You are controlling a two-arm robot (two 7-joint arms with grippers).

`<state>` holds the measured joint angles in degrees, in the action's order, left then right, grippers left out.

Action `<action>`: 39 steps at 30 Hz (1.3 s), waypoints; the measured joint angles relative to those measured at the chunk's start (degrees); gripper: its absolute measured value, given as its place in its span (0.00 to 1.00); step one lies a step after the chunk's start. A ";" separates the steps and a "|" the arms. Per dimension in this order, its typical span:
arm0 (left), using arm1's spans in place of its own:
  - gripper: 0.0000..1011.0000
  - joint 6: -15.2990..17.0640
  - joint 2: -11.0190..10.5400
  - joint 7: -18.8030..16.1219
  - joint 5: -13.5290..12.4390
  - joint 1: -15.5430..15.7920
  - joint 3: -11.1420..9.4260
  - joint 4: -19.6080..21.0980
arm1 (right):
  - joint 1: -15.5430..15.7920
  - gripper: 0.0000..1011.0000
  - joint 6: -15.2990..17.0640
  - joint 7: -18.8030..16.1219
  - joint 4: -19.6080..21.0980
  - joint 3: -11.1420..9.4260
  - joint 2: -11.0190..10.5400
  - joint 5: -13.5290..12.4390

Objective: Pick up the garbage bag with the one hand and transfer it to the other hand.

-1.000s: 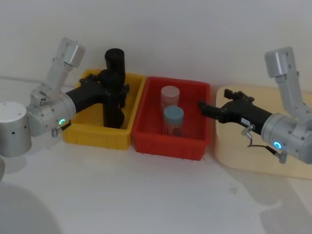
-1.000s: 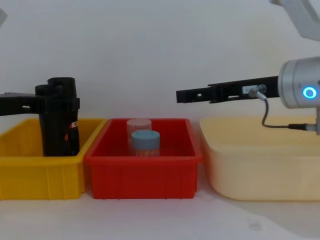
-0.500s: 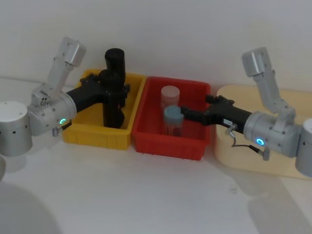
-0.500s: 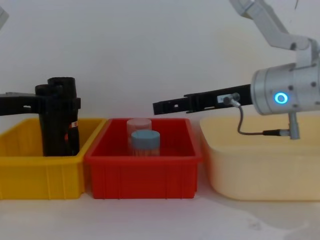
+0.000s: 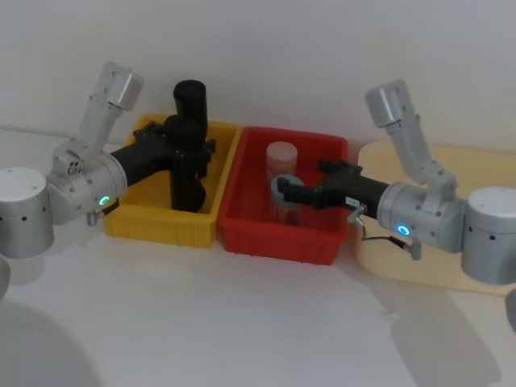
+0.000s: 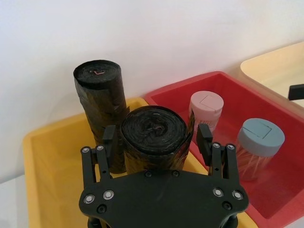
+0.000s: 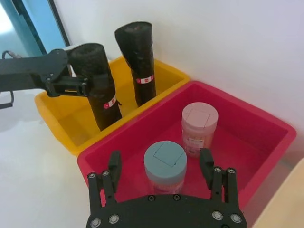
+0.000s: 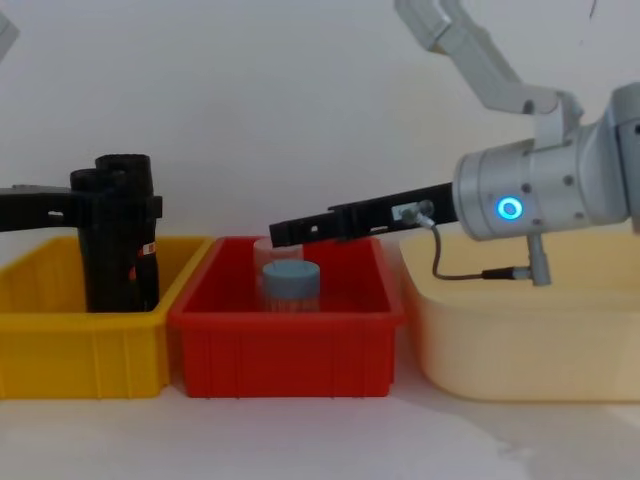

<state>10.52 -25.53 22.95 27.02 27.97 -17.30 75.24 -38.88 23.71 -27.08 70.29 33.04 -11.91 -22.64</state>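
Left gripper [image 6: 156,137]: fingers open wide on both sides of the garbage bag [image 7: 105,107], high, near the top, not gripping it. Bag is upright in the yellow bin [image 5: 161,226], toward the bin's right edge. Can't tell if its base is off the bin floor. A second black roll [image 6: 99,92] stands just behind it, closer to the far edge. Right gripper [image 7: 160,159]: fingers spread wide, holding nothing. It hovers over the middle of the red bin [image 5: 278,242], above the blue-lid jar [image 8: 291,285], no contact. Pink-lid jar [image 7: 199,124] is just behind that. Cream tray [image 8: 520,330] sits beside the red bin's right edge.
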 joint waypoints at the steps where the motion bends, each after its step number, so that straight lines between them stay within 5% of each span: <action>1: 0.99 0.00 0.00 0.00 0.00 0.01 0.00 -0.01 | -0.29 0.99 -0.27 -0.02 -0.65 0.31 0.25 0.23; 39: 0.99 0.00 0.00 -0.01 0.01 0.06 0.00 -0.02 | -4.81 0.99 -4.96 -1.24 -12.46 3.30 4.09 4.84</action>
<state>10.52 -25.53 22.94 27.03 28.03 -17.29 75.22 -43.69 18.75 -28.32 57.83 36.34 -7.82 -17.81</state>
